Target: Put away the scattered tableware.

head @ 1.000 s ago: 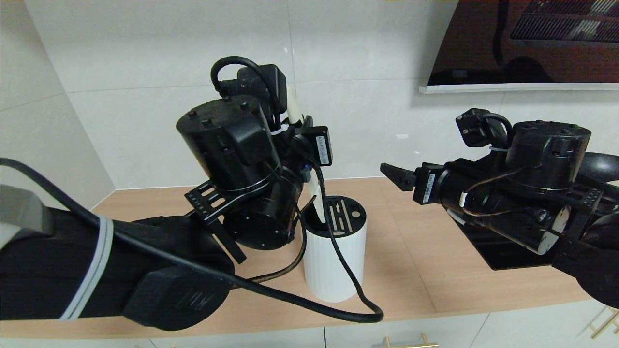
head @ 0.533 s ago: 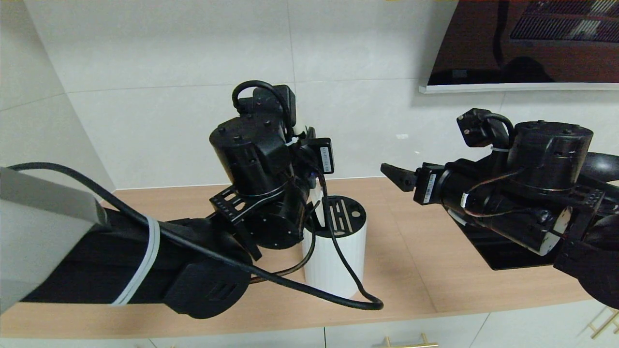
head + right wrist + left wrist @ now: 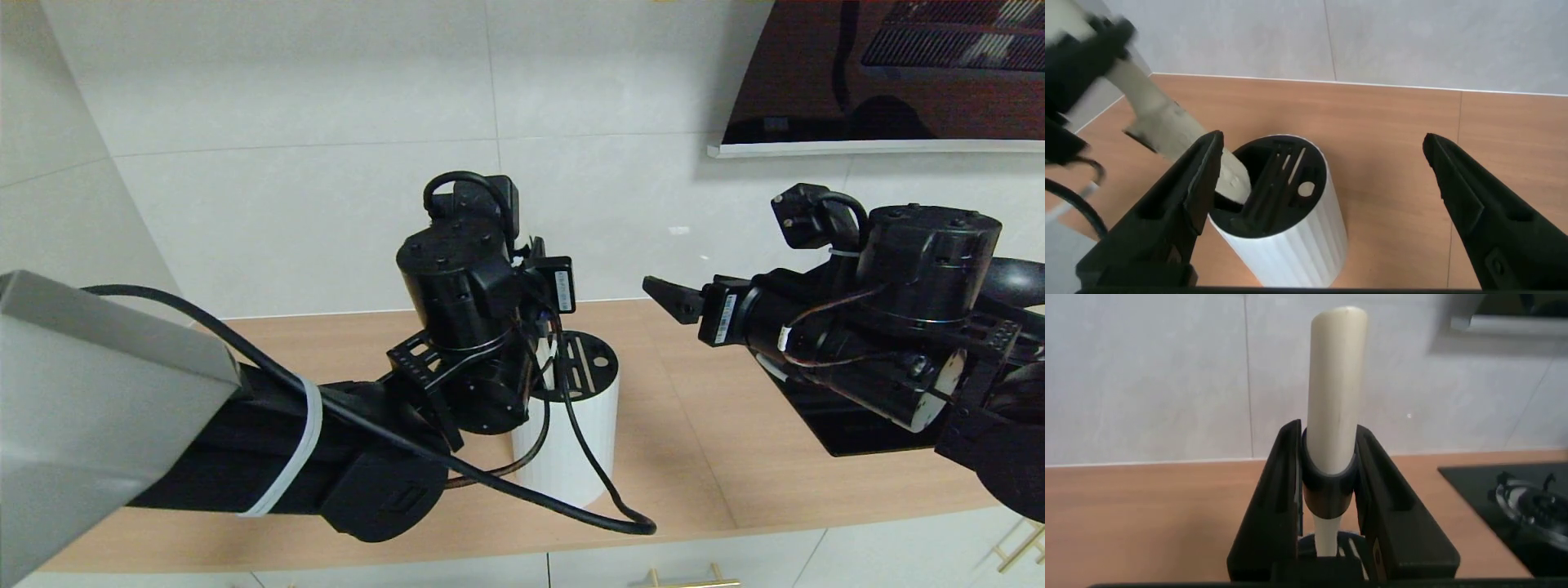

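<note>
Cream utensil handle (image 3: 1335, 392) sits clamped in my left gripper (image 3: 1328, 469), lower end inside the white holder (image 3: 1290, 229) near the counter's (image 3: 694, 425) front edge; I should lower straight, then release. My right gripper (image 3: 1321, 159) hangs wide open nearby.

Cream knife (image 3: 1337, 384) standing in a round white holder (image 3: 571, 441)

The knife has a long cream handle with a black ring. The left gripper (image 3: 1331, 457) pinches it at the ring. It leans a little, and its pale blade sits down in the holder's wide hole. The ribbed holder has a black slotted top and stands upright mid-counter.
</note>
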Motion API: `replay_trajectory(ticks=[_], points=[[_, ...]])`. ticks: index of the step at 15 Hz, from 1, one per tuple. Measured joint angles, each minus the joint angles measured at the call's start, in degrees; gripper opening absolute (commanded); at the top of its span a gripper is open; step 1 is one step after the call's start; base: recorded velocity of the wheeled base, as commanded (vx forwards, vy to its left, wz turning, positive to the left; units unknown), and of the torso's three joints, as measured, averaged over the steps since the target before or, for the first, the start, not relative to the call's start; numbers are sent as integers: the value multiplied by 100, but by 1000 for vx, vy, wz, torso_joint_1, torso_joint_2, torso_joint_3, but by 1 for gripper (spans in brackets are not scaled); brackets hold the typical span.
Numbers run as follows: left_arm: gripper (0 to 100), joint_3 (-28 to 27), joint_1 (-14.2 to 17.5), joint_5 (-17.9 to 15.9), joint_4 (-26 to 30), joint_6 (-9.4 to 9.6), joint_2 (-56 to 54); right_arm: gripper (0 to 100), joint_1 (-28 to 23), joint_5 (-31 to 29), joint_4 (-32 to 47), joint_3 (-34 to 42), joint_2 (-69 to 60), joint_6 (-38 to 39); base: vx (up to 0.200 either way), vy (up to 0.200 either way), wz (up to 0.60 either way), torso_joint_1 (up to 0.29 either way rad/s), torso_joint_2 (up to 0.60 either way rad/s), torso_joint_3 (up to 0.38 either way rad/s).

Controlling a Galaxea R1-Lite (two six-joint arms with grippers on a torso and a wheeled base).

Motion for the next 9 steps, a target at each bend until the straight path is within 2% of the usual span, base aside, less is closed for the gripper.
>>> replay_trajectory(ticks=[9], points=[[0,138,-13,17,0,-148,438,100,0,0,-2,9,0,0,0,0,0,0,0,0]])
